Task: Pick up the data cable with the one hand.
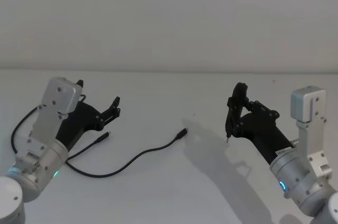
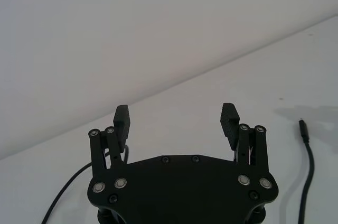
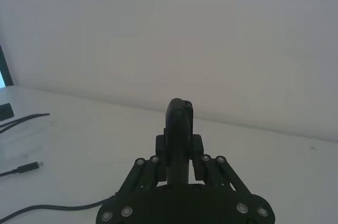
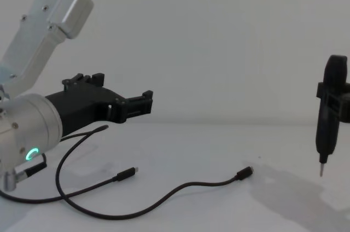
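Observation:
The data cable (image 1: 138,155) is thin and black and lies slack on the white table. One plug (image 1: 182,132) points toward the middle, and the other plug (image 1: 103,138) rests close under my left arm. My left gripper (image 1: 115,106) is the black two-finger hand on the silver wrist with a green ring. It hovers open and empty above the table, left of the cable's long run (image 4: 180,189). In the left wrist view both pads (image 2: 122,115) stand wide apart, with a cable end (image 2: 304,135) off to one side. My right gripper (image 1: 238,109) is shut on an upright pen-like tool (image 4: 327,112), at the right.
The white table (image 1: 174,197) meets a plain wall at the back. In the right wrist view, the tip of my left gripper and more cable (image 3: 24,120) show far off. The same data cable (image 1: 20,125) loops behind my left arm.

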Controlling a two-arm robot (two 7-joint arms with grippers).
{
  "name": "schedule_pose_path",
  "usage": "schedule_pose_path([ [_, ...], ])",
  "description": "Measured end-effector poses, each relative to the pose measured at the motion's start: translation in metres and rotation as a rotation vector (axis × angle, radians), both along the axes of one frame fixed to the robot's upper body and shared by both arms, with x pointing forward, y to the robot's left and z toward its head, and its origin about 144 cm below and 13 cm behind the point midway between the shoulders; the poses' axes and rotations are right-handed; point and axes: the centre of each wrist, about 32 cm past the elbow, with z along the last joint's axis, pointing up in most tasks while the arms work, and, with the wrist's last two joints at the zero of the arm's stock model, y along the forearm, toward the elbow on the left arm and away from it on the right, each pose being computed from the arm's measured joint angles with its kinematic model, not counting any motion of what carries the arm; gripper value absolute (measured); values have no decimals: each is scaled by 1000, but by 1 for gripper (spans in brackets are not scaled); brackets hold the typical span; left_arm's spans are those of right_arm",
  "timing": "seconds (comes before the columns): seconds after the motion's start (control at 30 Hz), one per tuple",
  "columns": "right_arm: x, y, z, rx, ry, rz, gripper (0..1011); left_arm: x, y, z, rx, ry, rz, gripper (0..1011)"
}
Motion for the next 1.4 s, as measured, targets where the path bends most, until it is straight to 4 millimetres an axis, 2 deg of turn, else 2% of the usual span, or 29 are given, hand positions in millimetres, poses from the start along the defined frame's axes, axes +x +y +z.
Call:
schedule_pose_path([
  [0.67, 31, 7, 7, 46, -70, 95, 275, 12, 10, 8, 36, 96, -223, 1001],
  [1.4, 44, 11, 7, 82, -79, 115, 275, 34, 24, 18, 147, 301, -495, 1001],
])
